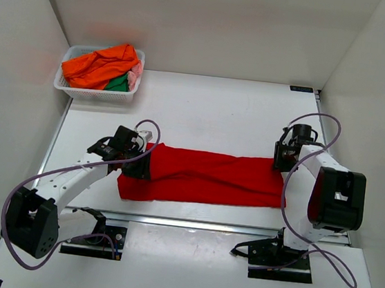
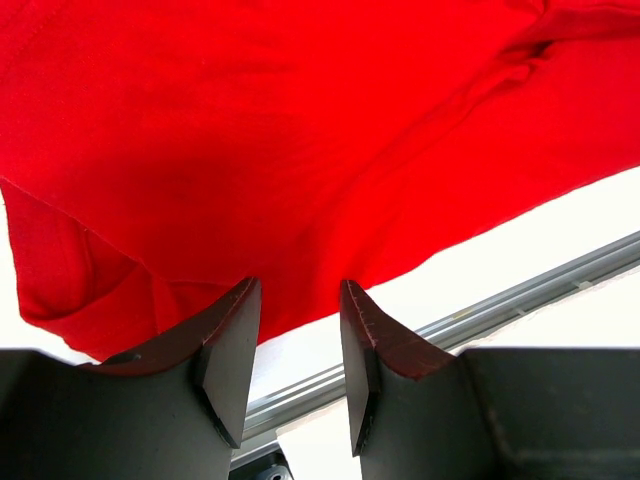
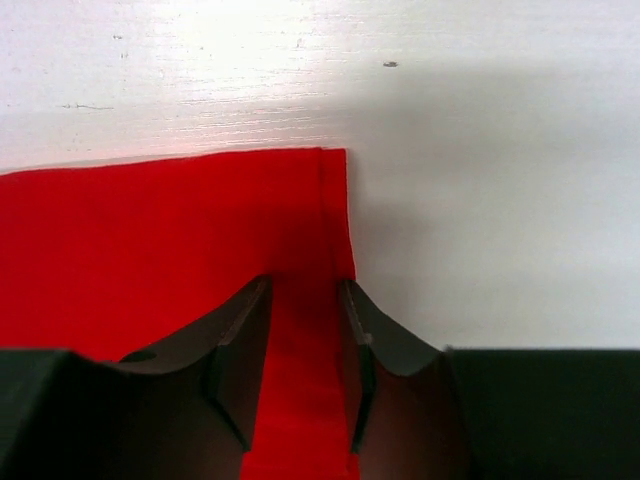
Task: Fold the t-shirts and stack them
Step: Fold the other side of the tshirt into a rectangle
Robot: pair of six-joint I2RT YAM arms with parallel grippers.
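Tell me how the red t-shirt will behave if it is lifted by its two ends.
The long bright red cloth t-shirt lies in soft folds with wrinkles, so it is probably floppy and would sag in the middle. It lies thin and flat on the white table, so it is likely light.

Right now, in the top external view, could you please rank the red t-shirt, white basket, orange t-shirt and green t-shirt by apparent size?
1. red t-shirt
2. white basket
3. orange t-shirt
4. green t-shirt, mostly buried, so only its visible patch counts.
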